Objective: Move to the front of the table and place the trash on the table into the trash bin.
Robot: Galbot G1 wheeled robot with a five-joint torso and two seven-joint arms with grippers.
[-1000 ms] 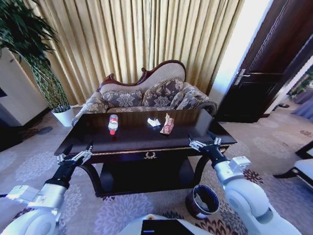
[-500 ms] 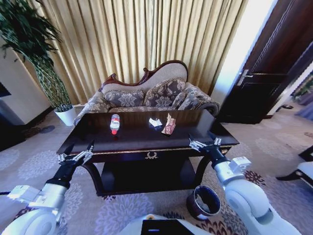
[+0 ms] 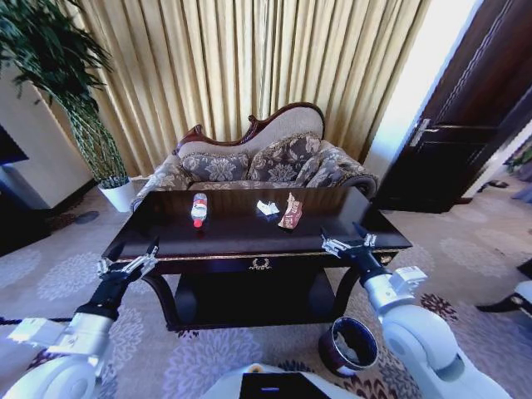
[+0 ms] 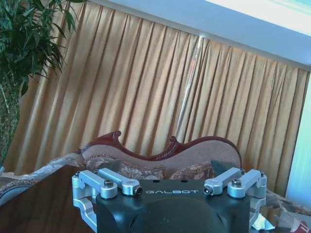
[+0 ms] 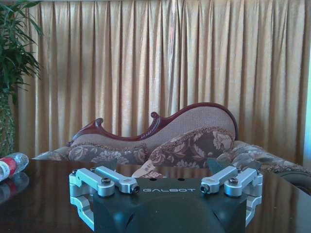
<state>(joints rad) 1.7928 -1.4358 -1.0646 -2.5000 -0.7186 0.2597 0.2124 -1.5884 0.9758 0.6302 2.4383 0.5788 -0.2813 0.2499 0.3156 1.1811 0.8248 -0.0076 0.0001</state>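
Note:
The dark glossy table (image 3: pixel 166 241) with a gold emblem stands straight ahead. On its top lie three pieces of trash: a clear bottle with a red label (image 3: pixel 199 209) at the left, crumpled white paper (image 3: pixel 267 208) in the middle and a reddish-brown wrapper (image 3: pixel 290 213) beside it. The bottle (image 5: pixel 9 166) also shows at the edge of the right wrist view. The round dark trash bin (image 3: pixel 348 345) sits on the carpet by the table's front right leg. My left gripper (image 3: pixel 129 262) (image 4: pixel 172 190) hovers open at the table's front left corner. My right gripper (image 3: pixel 347 243) (image 5: pixel 168 188) is open over the front right edge. Both hold nothing.
A patterned sofa (image 3: pixel 258 162) stands right behind the table, with gold curtains (image 3: pixel 249 66) behind it. A tall plant in a white pot (image 3: pixel 120 193) is at the back left. A dark door (image 3: pixel 465 141) is on the right. Patterned carpet lies around the table.
The whole head view has shifted: table, sofa and bin now sit a little further right and lower, so the camera has moved. Both arms keep the same pose, open.

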